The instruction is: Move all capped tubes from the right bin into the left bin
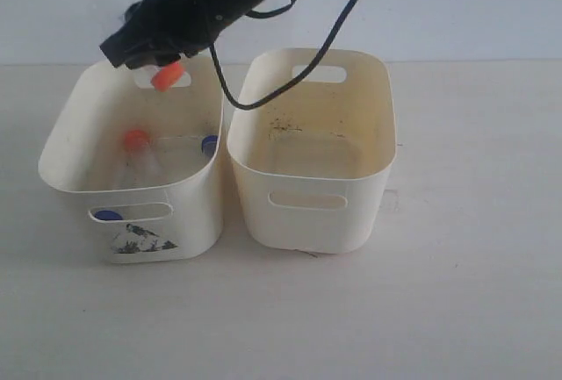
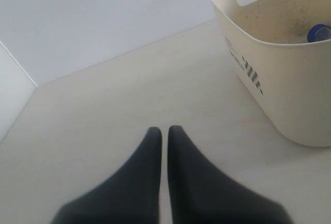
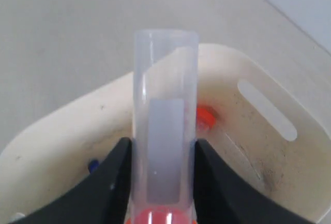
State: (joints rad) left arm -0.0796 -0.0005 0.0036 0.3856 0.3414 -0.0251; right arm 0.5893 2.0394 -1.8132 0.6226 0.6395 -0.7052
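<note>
Right tool grips orange-capped tube over left bin; cable alongside; left tool closed.

Nothing here can be read outright as a word or number. The cream plastic left bin bears a dark torn sticker under its near handle slot: a ragged shape, no letters. In the left wrist view, a cream plastic tub carries small dark print and a striped mark on its side, too slanted and blurred to read.
</note>
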